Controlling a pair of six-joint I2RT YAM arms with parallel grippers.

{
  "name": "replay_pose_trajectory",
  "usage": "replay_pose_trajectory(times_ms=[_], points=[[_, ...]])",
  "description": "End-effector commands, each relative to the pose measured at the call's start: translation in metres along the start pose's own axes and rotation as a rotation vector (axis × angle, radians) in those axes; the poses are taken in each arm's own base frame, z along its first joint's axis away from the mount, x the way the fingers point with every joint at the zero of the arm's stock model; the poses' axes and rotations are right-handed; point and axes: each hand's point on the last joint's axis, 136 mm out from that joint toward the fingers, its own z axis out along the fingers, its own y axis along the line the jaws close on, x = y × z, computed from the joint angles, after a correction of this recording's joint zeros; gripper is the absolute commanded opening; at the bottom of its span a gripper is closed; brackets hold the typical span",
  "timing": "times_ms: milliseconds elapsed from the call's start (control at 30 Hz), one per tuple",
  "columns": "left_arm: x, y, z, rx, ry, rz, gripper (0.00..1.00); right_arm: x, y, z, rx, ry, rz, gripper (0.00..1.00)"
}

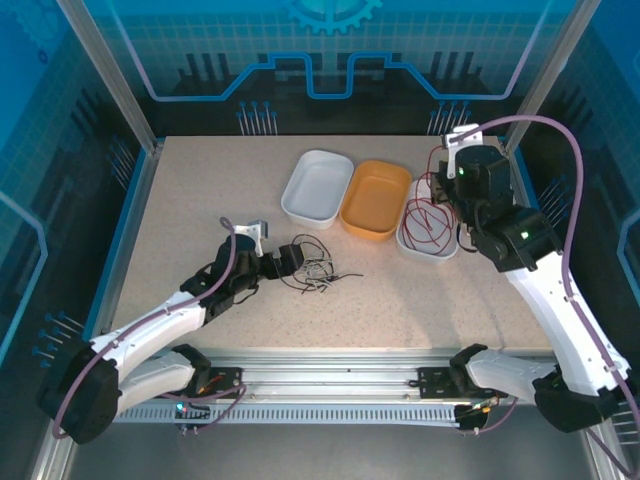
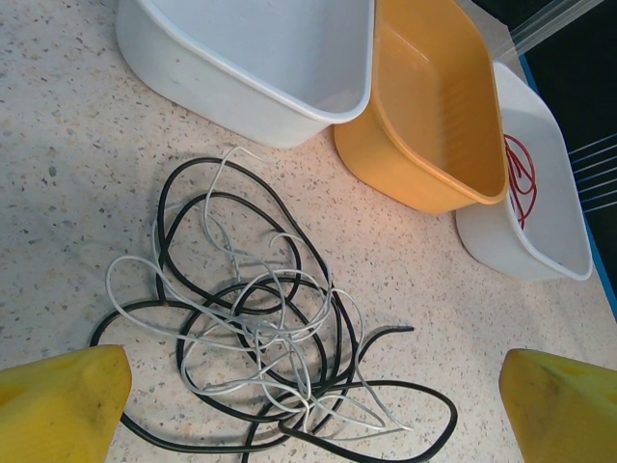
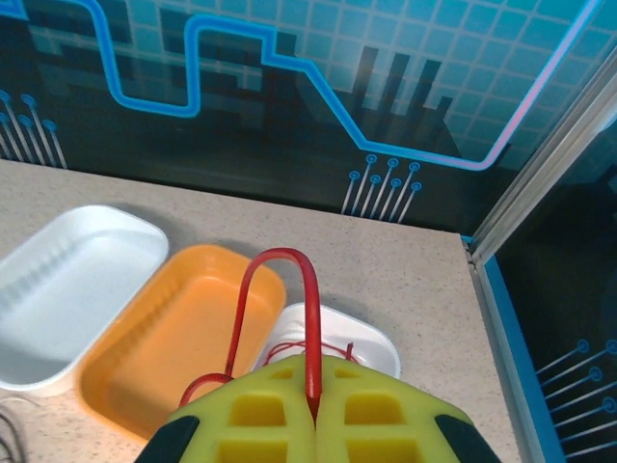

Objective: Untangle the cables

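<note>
A speckled beige table point(image 1: 200, 200) sits inside a blue-panelled enclosure, with three trays in a row from 12 to 3 o'clock in the top view: a white tray point(image 1: 318, 188), an orange tray point(image 1: 376, 198) and a small tray point(image 1: 428, 254). The cables are in two lots. A black-and-white tangle point(image 2: 260, 328) lies on the table just toward 6 o'clock of centre. The left gripper point(image 2: 308, 405) hangs over it with its fingers spread wide and touching nothing. The red wire point(image 3: 310, 318) trails into the small tray at 3 o'clock. The right gripper point(image 3: 315, 371) has its pads pressed together on that wire, and a loop arches up ahead of the fingers. These wires look very light, limp and springy, so a pull on one loop will probably drag the whole heap along instead of freeing a strand. They are thin and smooth, so they may also slip from the pads unless pinched squarely. The safest hold is probably a free tip at the edge of the heap, such as the black end point(image 2: 386, 332) at its 3 o'clock side, drawn outward slowly.
</note>
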Motion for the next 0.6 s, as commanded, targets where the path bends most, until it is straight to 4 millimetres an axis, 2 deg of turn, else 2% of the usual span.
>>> replay_pose_trajectory(times_ms=[0,200,367,567], points=[[0.002,-0.006,0.002,0.028,0.018,-0.016,0.99,-0.008,-0.002,0.017,-0.014,-0.024,-0.024,0.0],[0.002,-0.008,0.006,0.034,0.03,-0.019,0.99,0.004,-0.009,0.046,-0.01,0.003,-0.028,0.0],[0.003,-0.008,0.006,0.036,0.029,-0.022,0.99,0.014,-0.007,0.066,-0.024,0.011,-0.044,0.0],[0.003,-0.007,0.006,0.031,0.032,-0.019,0.99,0.025,-0.012,0.083,0.01,0.06,-0.044,0.0]])
